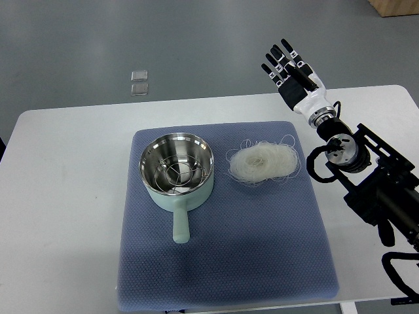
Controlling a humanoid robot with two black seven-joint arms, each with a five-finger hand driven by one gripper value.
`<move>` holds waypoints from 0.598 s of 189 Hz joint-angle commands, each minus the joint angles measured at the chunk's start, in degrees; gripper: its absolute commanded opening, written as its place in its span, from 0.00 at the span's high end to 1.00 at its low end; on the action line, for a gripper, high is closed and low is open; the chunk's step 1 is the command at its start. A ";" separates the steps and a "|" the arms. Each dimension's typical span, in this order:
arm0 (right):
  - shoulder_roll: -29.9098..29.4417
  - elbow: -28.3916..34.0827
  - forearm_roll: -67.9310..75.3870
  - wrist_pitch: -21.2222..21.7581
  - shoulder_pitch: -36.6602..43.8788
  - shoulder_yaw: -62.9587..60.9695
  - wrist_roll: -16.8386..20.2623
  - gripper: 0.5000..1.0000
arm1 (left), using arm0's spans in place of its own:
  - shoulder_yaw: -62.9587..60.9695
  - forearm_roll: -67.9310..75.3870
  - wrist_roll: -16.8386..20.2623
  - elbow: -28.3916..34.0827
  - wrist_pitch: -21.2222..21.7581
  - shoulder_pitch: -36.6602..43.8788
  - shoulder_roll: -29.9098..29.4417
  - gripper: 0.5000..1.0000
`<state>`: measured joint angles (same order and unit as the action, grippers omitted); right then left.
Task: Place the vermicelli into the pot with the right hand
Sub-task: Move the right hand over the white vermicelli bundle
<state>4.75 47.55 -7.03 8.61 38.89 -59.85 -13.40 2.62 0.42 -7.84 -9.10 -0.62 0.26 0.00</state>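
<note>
A round nest of white vermicelli [264, 162] lies on the blue mat [222, 261], to the right of the pot. The pale green pot [177, 171] has a steel inside and a handle pointing toward me; it holds nothing but a wire rack. My right hand [288, 65] is raised beyond the far edge of the table, up and right of the vermicelli, fingers spread and holding nothing. Its arm runs down to the right edge of the picture. The left arm does not show.
The white table [65, 196] carries the mat. Two small clear squares [139, 82] lie on the grey floor beyond the table. A brown box corner [396, 6] shows at the top right.
</note>
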 commanded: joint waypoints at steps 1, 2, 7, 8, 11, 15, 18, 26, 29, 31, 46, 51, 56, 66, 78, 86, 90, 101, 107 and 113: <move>0.00 -0.09 0.00 0.00 0.05 0.09 -0.04 0.15 | 0.01 -0.07 -0.07 0.04 0.00 0.00 0.00 0.00; 0.00 -0.09 0.00 -0.09 0.05 0.09 0.04 0.15 | 0.01 -0.07 -0.07 0.04 0.00 0.00 0.00 0.00; 0.00 -0.09 0.00 -0.09 0.05 0.17 -0.04 0.15 | 0.10 -0.07 -0.16 0.13 -0.09 0.00 0.00 0.00; 0.00 -0.09 0.00 -0.09 0.05 0.17 -0.04 0.15 | 0.10 -0.07 -0.16 0.13 -0.09 0.00 0.00 0.00; 0.00 -0.09 0.00 -0.09 0.05 0.17 -0.04 0.15 | 0.10 -0.07 -0.16 0.13 0.00 0.00 0.00 0.00; 0.09 -0.09 -0.09 -0.09 0.05 0.17 0.04 0.15 | 0.10 -0.07 -0.16 0.22 0.00 0.00 0.00 0.00; 0.09 -0.09 -0.09 -0.09 0.23 0.26 -0.04 0.15 | 0.10 -0.15 -0.16 0.31 0.00 0.00 0.00 0.00; 0.09 -0.09 -0.09 0.00 0.40 0.52 -0.04 0.15 | 0.10 -0.15 -0.07 0.40 0.18 -0.08 0.00 0.00; 0.17 -0.09 -0.09 0.00 0.40 0.52 -0.04 0.15 | 0.10 -0.15 -0.07 0.40 0.18 -0.08 0.00 0.00; 0.17 -0.09 -0.09 0.00 0.40 0.61 0.04 0.15 | 0.10 -0.15 -0.07 0.40 0.18 -0.08 0.00 0.00; 1.05 -0.09 -0.70 0.00 0.84 1.05 0.04 0.15 | 0.10 -0.15 -0.07 0.40 0.18 -0.08 0.00 0.00; 1.58 -0.09 -1.32 0.00 0.93 1.49 0.04 0.15 | 0.10 -0.15 -0.07 0.40 0.18 -0.08 0.00 0.00; 2.37 -0.09 -2.72 0.00 0.93 2.45 0.04 0.15 | 0.10 -0.15 -0.07 0.40 0.18 -0.08 0.00 0.00; 3.34 0.00 -5.97 0.09 1.19 4.65 0.13 0.15 | 0.10 -0.15 -0.07 0.22 0.18 -0.08 0.00 0.00; 3.95 0.35 -11.77 0.88 2.95 8.08 0.22 0.15 | 0.10 -0.07 -0.16 -0.22 0.18 -0.08 0.00 0.00; 4.83 0.35 -17.56 1.93 4.88 11.15 0.22 0.15 | 0.10 -0.07 -0.16 -0.31 0.00 -0.08 0.00 0.00; 5.88 0.44 -21.16 2.46 5.93 13.17 0.31 0.15 | 0.01 -0.07 -0.16 -0.31 0.00 -0.08 0.00 0.00; 9.75 0.79 -31.38 3.87 8.31 19.16 1.36 0.15 | 0.01 -0.07 -0.24 -0.40 0.00 0.00 0.00 0.00; 12.04 1.14 -37.97 5.01 10.60 23.02 2.15 0.15 | 0.01 -0.15 -0.24 -0.40 0.00 0.00 0.00 0.00; 13.97 1.76 -44.21 6.68 13.15 26.89 2.68 0.15 | 0.01 -0.07 -0.24 -0.40 0.00 0.00 0.00 0.00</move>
<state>12.63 48.17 -32.92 11.76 45.86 -43.92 -12.45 2.69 0.29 -8.03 -9.43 -0.55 0.21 0.00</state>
